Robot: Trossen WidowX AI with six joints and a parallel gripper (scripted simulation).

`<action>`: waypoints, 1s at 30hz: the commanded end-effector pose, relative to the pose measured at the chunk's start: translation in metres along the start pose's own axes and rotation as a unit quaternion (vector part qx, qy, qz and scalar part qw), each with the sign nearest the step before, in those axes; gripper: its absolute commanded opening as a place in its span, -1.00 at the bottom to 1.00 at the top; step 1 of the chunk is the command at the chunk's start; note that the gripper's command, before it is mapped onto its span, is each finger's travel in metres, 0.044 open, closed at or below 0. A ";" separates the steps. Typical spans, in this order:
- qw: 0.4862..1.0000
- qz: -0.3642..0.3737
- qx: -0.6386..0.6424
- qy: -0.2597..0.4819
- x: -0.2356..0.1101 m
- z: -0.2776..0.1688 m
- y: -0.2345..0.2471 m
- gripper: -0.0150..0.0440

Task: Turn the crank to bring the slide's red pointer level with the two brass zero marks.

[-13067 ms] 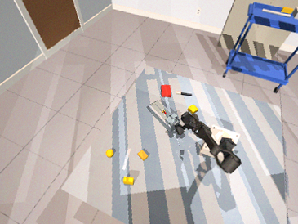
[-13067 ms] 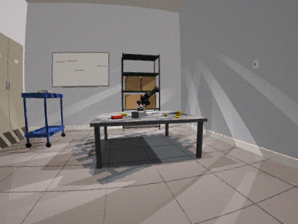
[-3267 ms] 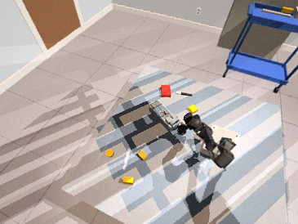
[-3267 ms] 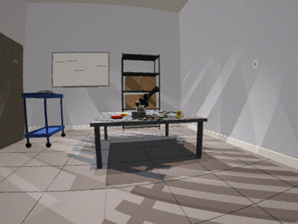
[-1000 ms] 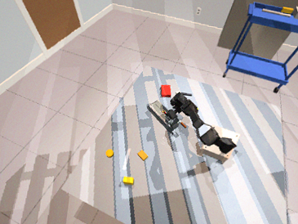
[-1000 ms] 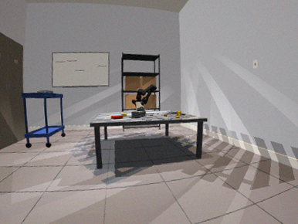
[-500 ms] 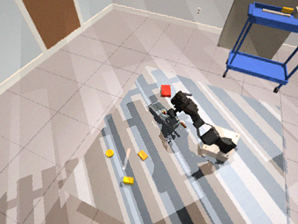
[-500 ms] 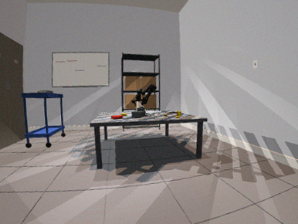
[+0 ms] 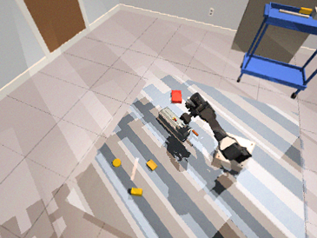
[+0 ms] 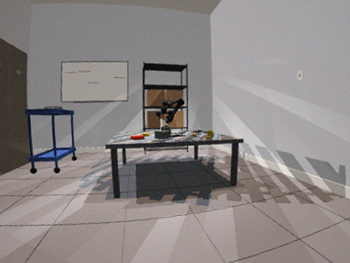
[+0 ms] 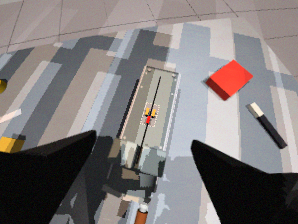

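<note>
Gripper: the gripper (image 11: pixel 145 165) hangs above the machine with its two dark fingers spread wide apart, and nothing is between them.
Machine: the grey slide machine (image 11: pixel 150 112) lies on the striped table top (image 11: pixel 75 75), directly under the gripper, its long side pointing away from the wrist camera.
Pointer: the red pointer (image 11: pixel 149 119) sits on the dark middle slot, just beside the two brass marks (image 11: pixel 151 110); I cannot tell if it is exactly level with them.
Crank handle: the handle (image 11: pixel 142 216), brown with a white collar, sticks out at the near end of the machine, below the open fingers and not touched by them.
Red block: a flat red block (image 11: pixel 229 79) lies to the right of the machine, apart from it.
Marker: a black marker with a white end (image 11: pixel 266 125) lies near the red block.
Yellow pieces: three yellow pieces (image 9: pixel 152 165) lie well apart from the machine.
Cart: a blue cart (image 9: pixel 253 43) stands on the floor by the wall.
</note>
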State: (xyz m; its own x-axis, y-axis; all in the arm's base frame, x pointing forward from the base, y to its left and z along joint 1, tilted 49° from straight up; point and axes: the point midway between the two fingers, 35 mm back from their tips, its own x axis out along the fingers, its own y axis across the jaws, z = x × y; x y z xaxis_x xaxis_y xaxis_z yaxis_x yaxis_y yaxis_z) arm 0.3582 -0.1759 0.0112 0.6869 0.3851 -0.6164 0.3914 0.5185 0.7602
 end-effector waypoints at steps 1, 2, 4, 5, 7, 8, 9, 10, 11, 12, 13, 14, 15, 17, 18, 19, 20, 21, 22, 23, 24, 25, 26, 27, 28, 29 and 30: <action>1.000 -0.015 0.008 -0.009 -0.011 -0.011 0.003 1.00; 1.000 -0.020 0.010 -0.012 -0.013 -0.014 0.003 1.00; 0.999 -0.028 0.014 -0.017 -0.019 -0.021 0.005 1.00; 0.999 -0.032 0.016 -0.020 -0.022 -0.025 0.005 1.00; 0.999 -0.040 0.020 -0.026 -0.028 -0.033 0.006 1.00; 0.998 -0.045 0.021 -0.028 -0.030 -0.036 0.006 1.00; 0.998 -0.049 0.023 -0.031 -0.033 -0.040 0.006 1.00; 0.998 -0.053 0.025 -0.034 -0.035 -0.044 0.006 1.00; 0.997 -0.057 0.027 -0.037 -0.038 -0.048 0.006 1.00; 0.997 -0.061 0.029 -0.040 -0.040 -0.052 0.006 1.00; 0.996 -0.065 0.031 -0.043 -0.042 -0.056 0.006 1.00; 0.996 -0.069 0.033 -0.046 -0.045 -0.060 0.006 1.00; 0.995 -0.073 0.035 -0.050 -0.047 -0.065 0.005 1.00; 0.994 -0.081 0.039 -0.056 -0.051 -0.073 0.004 1.00; 0.994 -0.084 0.041 -0.059 -0.053 -0.077 0.004 1.00; 0.993 -0.088 0.043 -0.062 -0.055 -0.081 0.003 1.00; 0.993 -0.090 0.044 -0.063 -0.056 -0.083 0.003 1.00; 0.993 -0.090 0.044 -0.064 -0.056 -0.084 0.003 1.00; 0.993 -0.090 0.044 -0.064 -0.055 -0.084 0.003 1.00; 0.993 -0.090 0.044 -0.064 -0.053 -0.085 0.002 1.00; 0.993 -0.091 0.044 -0.064 -0.049 -0.087 0.002 1.00; 0.993 -0.091 0.044 -0.063 -0.045 -0.090 0.001 1.00; 0.993 -0.091 0.044 -0.063 -0.041 -0.093 0.001 1.00; 0.993 -0.091 0.044 -0.063 -0.037 -0.095 0.000 1.00; 0.993 -0.091 0.044 -0.063 -0.033 -0.098 0.000 1.00; 0.993 -0.091 0.044 -0.063 -0.029 -0.101 0.000 1.00; 0.993 -0.091 0.044 -0.063 -0.025 -0.104 -0.001 1.00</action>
State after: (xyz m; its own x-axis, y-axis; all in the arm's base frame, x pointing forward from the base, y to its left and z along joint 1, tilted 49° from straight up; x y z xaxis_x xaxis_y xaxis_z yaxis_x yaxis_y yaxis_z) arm 0.2780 -0.1159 0.0162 0.6795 0.1855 -0.7098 0.5517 0.5086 0.6611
